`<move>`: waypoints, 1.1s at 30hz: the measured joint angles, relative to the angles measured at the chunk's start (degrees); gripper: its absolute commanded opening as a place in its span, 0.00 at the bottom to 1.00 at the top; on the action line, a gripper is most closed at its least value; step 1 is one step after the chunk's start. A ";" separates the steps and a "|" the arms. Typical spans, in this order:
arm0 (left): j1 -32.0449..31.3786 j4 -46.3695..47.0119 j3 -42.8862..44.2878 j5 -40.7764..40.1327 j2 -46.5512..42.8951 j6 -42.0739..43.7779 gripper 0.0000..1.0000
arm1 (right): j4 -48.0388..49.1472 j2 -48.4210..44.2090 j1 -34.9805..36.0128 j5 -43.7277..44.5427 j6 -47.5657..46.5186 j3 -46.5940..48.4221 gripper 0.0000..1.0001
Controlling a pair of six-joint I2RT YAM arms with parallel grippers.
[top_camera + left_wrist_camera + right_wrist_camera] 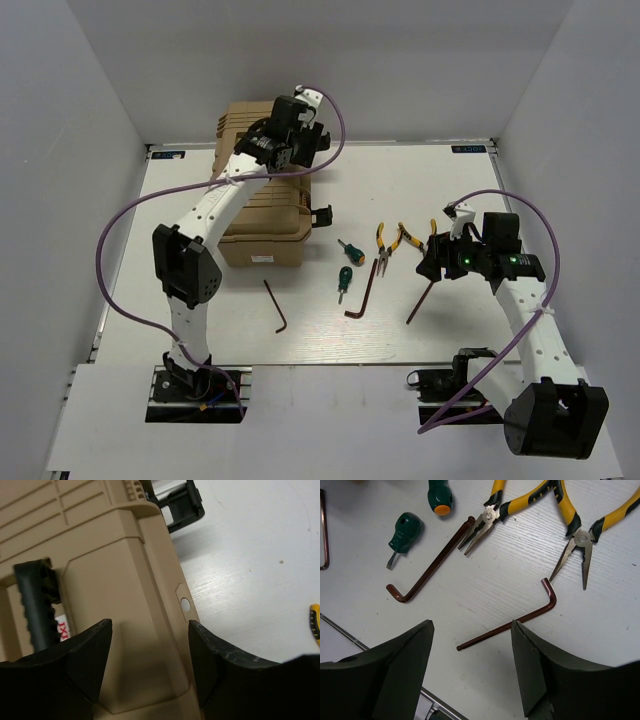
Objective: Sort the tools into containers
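Note:
The tan toolbox stands at the back left with its ribbed lid down; its black handle shows in the left wrist view. My left gripper is open and empty above the box's right side. Two green-handled screwdrivers, two yellow-handled pliers and two dark hex keys lie on the table right of the box. My right gripper is open and empty well above one hex key, whose shaft runs under the right fingertip. Another hex key lies to its left.
A black side latch sticks out from the box's right side. A third hex key lies alone in front of the box. White walls close in the table at the back and sides. A metal rail runs along the near edge.

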 measured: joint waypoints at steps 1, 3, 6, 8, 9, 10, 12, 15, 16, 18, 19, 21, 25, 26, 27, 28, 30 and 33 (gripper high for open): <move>-0.13 0.33 0.00 -0.85 -0.33 0.02 0.72 | 0.00 0.00 0.02 0.02 0.00 0.00 0.70; -0.57 1.31 0.00 -3.52 -1.36 0.11 0.72 | -0.02 0.00 0.02 0.02 -0.02 0.00 0.70; -1.09 3.08 -0.37 -8.55 -3.67 0.52 0.72 | -0.04 0.00 0.02 0.00 -0.07 0.00 0.70; -1.29 4.02 -0.63 -11.67 -5.20 1.01 0.72 | -0.04 0.00 0.02 0.00 -0.13 0.00 0.70; -1.38 4.22 -0.72 -13.25 -5.92 1.29 0.72 | -0.04 0.00 0.02 0.00 -0.15 0.00 0.70; -1.38 4.46 -0.92 -14.36 -6.43 1.40 0.72 | -0.07 0.00 0.02 0.02 -0.15 0.00 0.70; -1.38 4.83 -1.36 -16.31 -7.13 1.70 0.72 | -0.09 0.00 0.02 0.00 -0.15 0.00 0.70; -1.33 4.92 -2.19 -18.36 -7.04 1.84 0.72 | -0.17 0.00 0.02 0.02 -0.15 0.00 0.70; -1.31 4.72 -2.64 -18.84 -6.91 1.92 0.72 | -0.22 0.00 0.02 0.02 -0.13 0.00 0.70; -1.36 4.57 -3.23 -19.30 -6.34 1.99 0.72 | -0.22 0.00 0.02 0.02 -0.13 0.00 0.70; -1.36 4.35 -3.34 -19.41 -6.01 1.99 0.72 | -0.24 0.00 0.02 0.02 -0.13 0.00 0.70; -1.36 4.17 -3.43 -19.47 -5.16 2.16 0.72 | -0.24 0.00 0.02 0.02 -0.13 0.00 0.70; -1.16 3.76 -3.45 -19.96 -3.67 2.19 0.72 | -0.28 0.00 0.02 0.02 -0.13 0.00 0.70; -0.96 3.72 -3.54 -20.13 -3.30 2.16 0.71 | -0.28 0.00 0.02 0.02 -0.13 0.00 0.70; -0.90 3.87 -3.91 -20.39 -3.10 2.14 0.71 | -0.28 0.00 0.02 0.02 -0.13 0.00 0.70; -0.81 3.89 -4.59 -20.74 -2.99 2.14 0.70 | -0.28 0.00 0.02 0.02 -0.13 0.00 0.70; -0.52 3.80 -5.88 -21.31 -2.78 2.16 0.70 | -0.28 0.00 0.02 0.02 -0.13 0.00 0.70; 0.09 3.72 -7.15 -21.79 -2.73 1.97 0.68 | -0.31 0.02 0.02 0.00 -0.11 0.00 0.70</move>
